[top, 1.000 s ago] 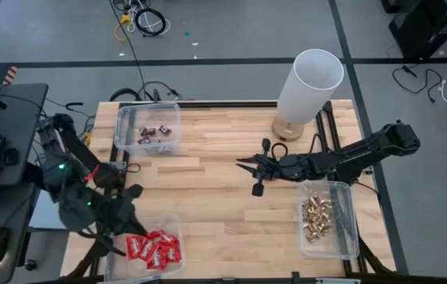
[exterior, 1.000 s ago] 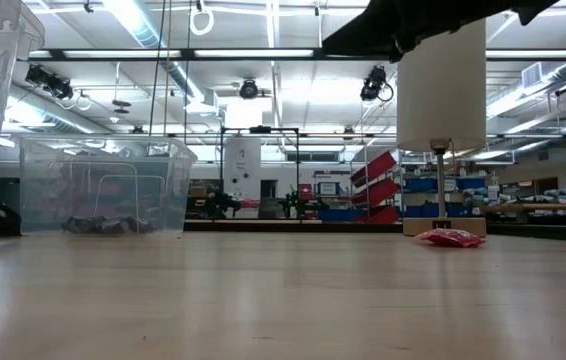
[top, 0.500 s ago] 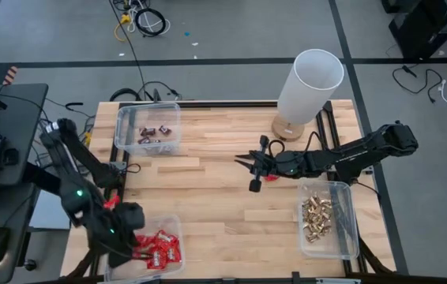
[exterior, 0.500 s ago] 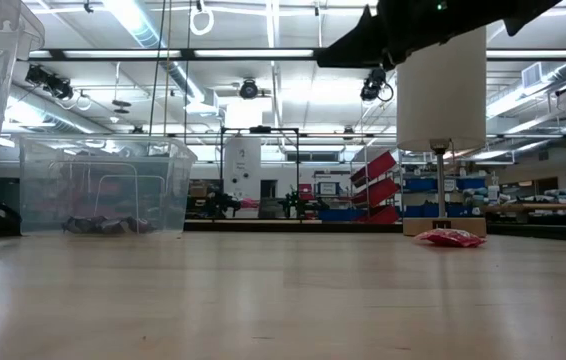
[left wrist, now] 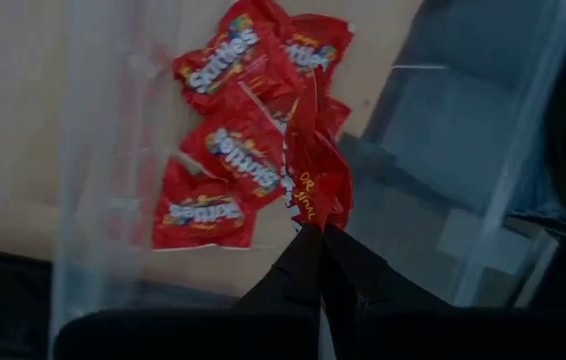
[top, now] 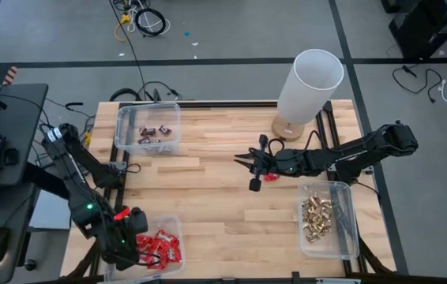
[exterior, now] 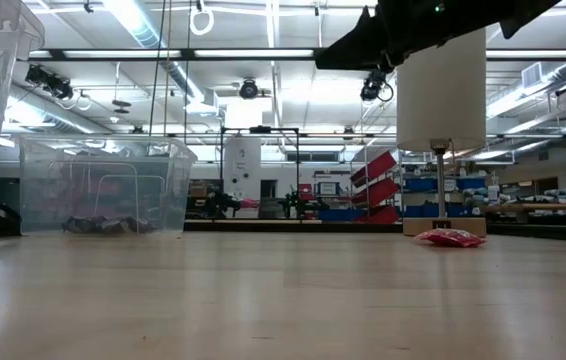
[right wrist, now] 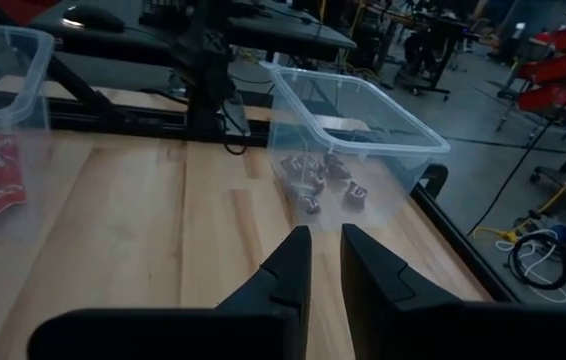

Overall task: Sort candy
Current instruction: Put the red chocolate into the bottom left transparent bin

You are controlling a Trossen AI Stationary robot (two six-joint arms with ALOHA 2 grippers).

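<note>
Wooden table (top: 215, 197): left gripper (left wrist: 318, 232) pinches a red packet (left wrist: 315, 180) over the near-left bin (top: 174, 229); right gripper (right wrist: 323, 240), slightly parted, hovers mid-table above another packet (top: 270, 178).

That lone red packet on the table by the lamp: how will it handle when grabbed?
The red packet lies flat with crinkled edges, so it is probably light and floppy. Its shiny wrapper may slip. The right gripper above it would likely need to pinch low.

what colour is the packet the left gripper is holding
Shiny red packet, clearest in the left wrist view.
</note>
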